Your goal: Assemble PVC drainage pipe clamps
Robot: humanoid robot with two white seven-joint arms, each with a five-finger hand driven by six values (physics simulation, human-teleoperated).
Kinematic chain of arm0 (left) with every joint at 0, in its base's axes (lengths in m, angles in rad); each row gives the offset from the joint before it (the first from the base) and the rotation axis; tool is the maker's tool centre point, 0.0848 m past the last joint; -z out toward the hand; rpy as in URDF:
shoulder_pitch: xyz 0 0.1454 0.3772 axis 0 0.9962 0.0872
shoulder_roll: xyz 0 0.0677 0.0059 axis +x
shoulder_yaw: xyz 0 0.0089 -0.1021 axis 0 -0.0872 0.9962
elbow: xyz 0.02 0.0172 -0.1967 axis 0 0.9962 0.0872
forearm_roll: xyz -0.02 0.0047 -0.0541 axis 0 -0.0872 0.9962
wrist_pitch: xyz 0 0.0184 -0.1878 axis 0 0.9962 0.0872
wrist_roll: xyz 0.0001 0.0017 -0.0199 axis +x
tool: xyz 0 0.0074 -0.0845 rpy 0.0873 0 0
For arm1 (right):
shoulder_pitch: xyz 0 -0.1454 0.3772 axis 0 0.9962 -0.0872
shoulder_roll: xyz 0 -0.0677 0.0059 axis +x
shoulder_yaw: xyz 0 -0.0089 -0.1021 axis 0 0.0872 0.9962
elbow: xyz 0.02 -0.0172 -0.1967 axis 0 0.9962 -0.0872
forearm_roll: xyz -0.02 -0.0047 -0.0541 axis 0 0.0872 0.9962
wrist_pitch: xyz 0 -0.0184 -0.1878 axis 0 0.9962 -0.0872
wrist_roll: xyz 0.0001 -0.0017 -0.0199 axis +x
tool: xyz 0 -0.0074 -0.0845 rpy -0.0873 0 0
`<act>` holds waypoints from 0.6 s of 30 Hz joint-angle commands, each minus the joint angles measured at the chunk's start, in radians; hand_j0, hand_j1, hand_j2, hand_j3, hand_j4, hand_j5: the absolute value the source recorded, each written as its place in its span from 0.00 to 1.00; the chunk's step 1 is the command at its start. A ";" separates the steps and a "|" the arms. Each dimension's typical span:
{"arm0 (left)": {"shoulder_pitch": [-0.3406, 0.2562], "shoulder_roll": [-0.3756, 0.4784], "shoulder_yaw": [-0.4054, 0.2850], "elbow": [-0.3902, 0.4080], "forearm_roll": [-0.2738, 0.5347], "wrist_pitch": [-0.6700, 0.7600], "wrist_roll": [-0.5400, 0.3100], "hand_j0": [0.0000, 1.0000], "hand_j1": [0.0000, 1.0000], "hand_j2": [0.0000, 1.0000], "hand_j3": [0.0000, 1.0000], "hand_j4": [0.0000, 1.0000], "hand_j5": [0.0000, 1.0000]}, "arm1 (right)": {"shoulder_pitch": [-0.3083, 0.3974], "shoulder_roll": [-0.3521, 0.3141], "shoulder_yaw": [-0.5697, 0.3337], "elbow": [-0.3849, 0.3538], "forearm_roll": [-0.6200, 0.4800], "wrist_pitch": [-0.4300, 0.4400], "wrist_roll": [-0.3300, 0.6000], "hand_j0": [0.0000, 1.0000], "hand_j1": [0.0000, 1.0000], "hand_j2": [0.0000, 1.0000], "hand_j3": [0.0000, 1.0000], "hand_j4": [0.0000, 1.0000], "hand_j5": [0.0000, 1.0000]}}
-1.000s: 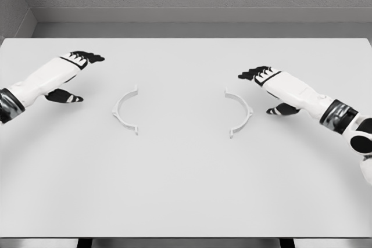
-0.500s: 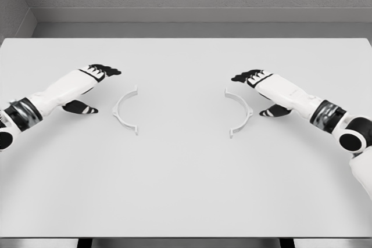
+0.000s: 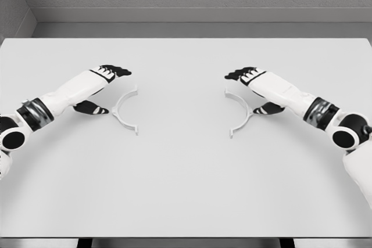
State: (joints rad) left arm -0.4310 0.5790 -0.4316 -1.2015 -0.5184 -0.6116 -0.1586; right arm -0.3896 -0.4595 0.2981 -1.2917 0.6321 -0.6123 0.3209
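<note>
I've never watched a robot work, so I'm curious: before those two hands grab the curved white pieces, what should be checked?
1. Left clamp half flat on the table, unobstructed: ok.
2. Right clamp half likewise: ok.
3. Left hand open, holding nothing: ok.
4. Right hand open, holding nothing: ok.
5. Each hand beside its own half, outer side: ok.
6. Hands touching the halves: cannot tell.

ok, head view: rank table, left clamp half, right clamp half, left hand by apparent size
1. table, by far the largest
2. left hand: open, clearly bigger than either clamp half
3-4. left clamp half and right clamp half: look alike, not ranked
</note>
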 commanded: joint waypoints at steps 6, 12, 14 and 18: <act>0.000 -0.027 0.001 0.002 0.006 0.001 0.001 1.00 1.00 1.00 1.00 1.00 1.00 | 0.002 0.013 0.021 0.003 -0.003 0.001 0.000 1.00 1.00 1.00 1.00 1.00 1.00; 0.000 -0.042 0.001 -0.003 0.006 0.001 0.001 1.00 1.00 1.00 1.00 1.00 1.00 | 0.000 0.024 0.027 -0.005 -0.003 0.001 0.001 1.00 1.00 1.00 1.00 1.00 1.00; -0.002 -0.048 0.001 -0.003 0.006 0.001 0.001 1.00 1.00 1.00 1.00 1.00 1.00 | 0.000 0.024 0.039 -0.009 -0.002 0.001 0.001 1.00 1.00 1.00 1.00 1.00 1.00; -0.002 -0.048 0.002 -0.001 0.008 0.001 0.001 1.00 1.00 1.00 1.00 1.00 1.00 | -0.006 0.025 0.059 -0.009 -0.002 0.001 0.001 1.00 1.00 1.00 1.00 1.00 1.00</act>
State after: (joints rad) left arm -0.4341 0.5318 -0.4311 -1.2033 -0.5180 -0.6116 -0.1586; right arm -0.3958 -0.4351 0.3480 -1.2998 0.6370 -0.6122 0.3220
